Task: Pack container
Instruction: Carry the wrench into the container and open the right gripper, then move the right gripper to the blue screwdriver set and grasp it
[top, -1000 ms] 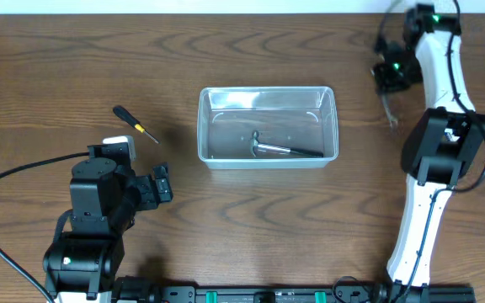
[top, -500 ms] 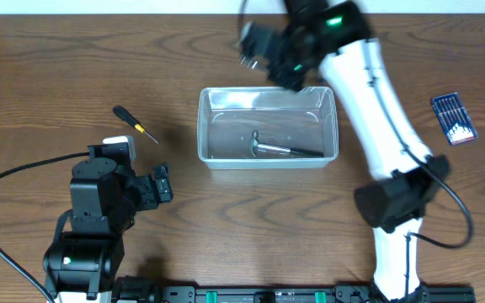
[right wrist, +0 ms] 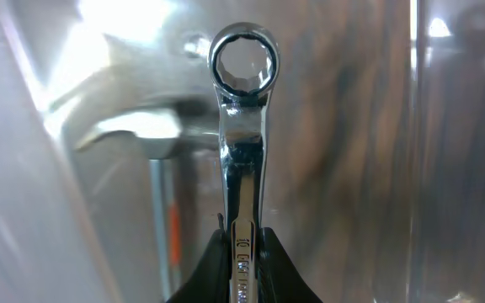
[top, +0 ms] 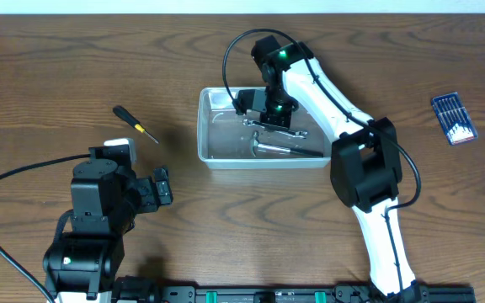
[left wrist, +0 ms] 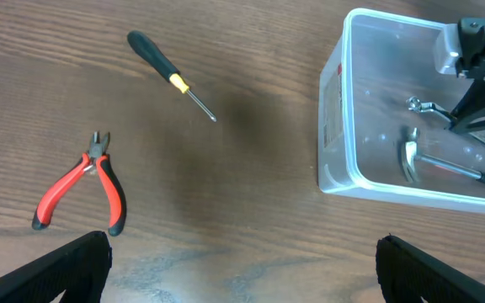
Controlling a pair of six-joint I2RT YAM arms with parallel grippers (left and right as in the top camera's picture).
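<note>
The right fingers (right wrist: 210, 273) are clamped on the wrench (right wrist: 244, 143) shank, ring end out, inside the container (top: 200, 139). The container sits mid-tabletop with a hammer (top: 286, 150) on its floor. I'd lower until the ring end is near the floor beside the hammer, then release gently, not from height. The left fingers (left wrist: 57, 269) are spread wide, idle.

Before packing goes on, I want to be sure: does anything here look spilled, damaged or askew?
Nothing stands out. The clear plastic rectangular container sits level and intact, a steel hammer lies flat inside, and the right fingers grip a silver ring-ended wrench squarely over it.
</note>
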